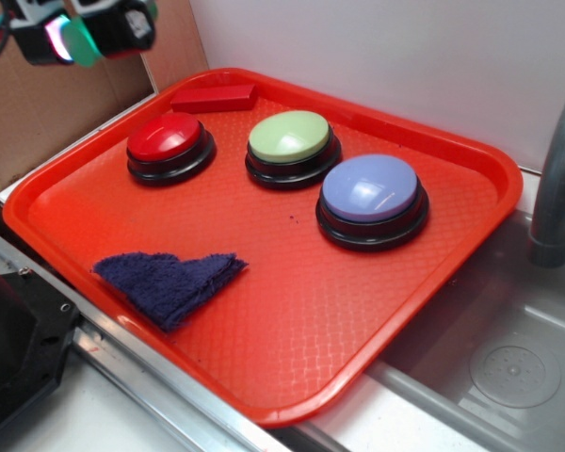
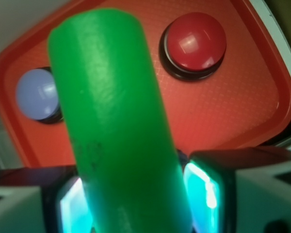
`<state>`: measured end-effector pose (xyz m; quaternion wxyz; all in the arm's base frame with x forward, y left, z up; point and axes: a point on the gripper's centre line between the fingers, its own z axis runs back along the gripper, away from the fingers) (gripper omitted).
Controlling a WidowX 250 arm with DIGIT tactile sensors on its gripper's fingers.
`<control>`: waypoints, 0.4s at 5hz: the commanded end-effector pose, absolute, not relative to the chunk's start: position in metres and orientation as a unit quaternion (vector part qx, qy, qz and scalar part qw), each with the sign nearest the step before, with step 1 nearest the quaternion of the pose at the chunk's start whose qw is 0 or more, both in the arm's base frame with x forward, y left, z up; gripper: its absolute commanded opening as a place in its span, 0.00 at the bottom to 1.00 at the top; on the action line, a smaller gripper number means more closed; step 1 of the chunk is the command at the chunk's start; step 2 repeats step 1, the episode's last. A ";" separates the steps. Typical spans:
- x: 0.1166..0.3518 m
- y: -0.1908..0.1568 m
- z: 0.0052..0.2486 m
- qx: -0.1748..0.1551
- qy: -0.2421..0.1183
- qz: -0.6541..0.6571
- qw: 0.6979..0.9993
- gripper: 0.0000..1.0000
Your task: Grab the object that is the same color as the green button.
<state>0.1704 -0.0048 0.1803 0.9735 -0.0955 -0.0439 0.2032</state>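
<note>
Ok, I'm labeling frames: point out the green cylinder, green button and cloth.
green cylinder [image 2: 114, 121]: wrist view, middle of its side.
green button [image 1: 289, 136]: exterior view, dome centre.
cloth [image 1: 169, 281]: exterior view, middle of fabric.

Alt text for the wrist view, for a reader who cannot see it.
A green cylinder fills the centre of the view, gripped between the tool's two glowing pads. Behind it lies a red tray holding a red button and, partly hidden, a lavender-blue button.

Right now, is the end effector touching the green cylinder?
Touching. The wrist view shows the end effector with the green cylinder pinched between its two glowing pads.
</note>
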 end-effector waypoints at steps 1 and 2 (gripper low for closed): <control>0.164 -0.005 0.184 -0.094 -0.057 0.182 0.977 0.00; 0.164 -0.005 0.184 -0.094 -0.057 0.182 0.977 0.00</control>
